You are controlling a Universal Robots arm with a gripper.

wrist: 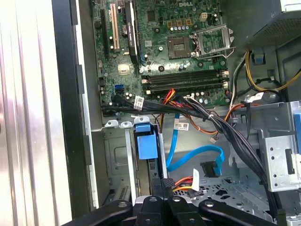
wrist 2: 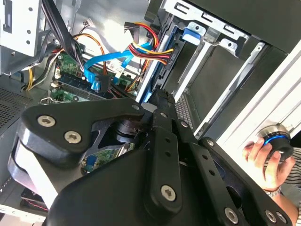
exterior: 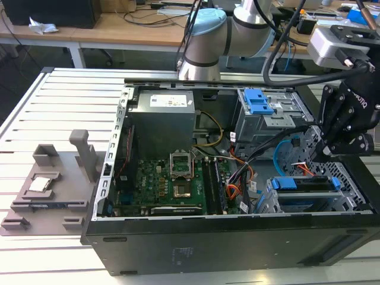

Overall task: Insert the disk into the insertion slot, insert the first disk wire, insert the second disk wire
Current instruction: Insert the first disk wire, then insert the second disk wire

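In the exterior view, the slatted surface point(exterior: 59, 101) carries the open case point(exterior: 178, 252), with its board point(exterior: 160, 184) in the middle. Toward the exterior view's right, the disk point(exterior: 306, 185) already sits in the slot point(exterior: 270, 205), blue carrier and all, so the first step looks done.

The step in hand is, as I judge it, the first wire point(exterior: 304, 169). Its red, yellow and black strands run to a dark plug at the disk's rear edge. In the first wrist view that plug lies just beside the tips of the pincer point(wrist: 163, 184). Whether the plug is fully home I cannot tell. The second wire point(wrist: 195, 154) is loose. It loops in the case near the slot, and its plug hangs free, apart from the disk.

The pincer's fingers look pressed together, with nothing seen between them. This step seems to call for a straight, gentle push along the plug's own line, with the strands kept off the tips. A skewed push could jam the plug.

The arm point(exterior: 208, 35) comes over the case's far rim. Its wrist bends down at the exterior view's right end, and the pincer points down toward the slot.
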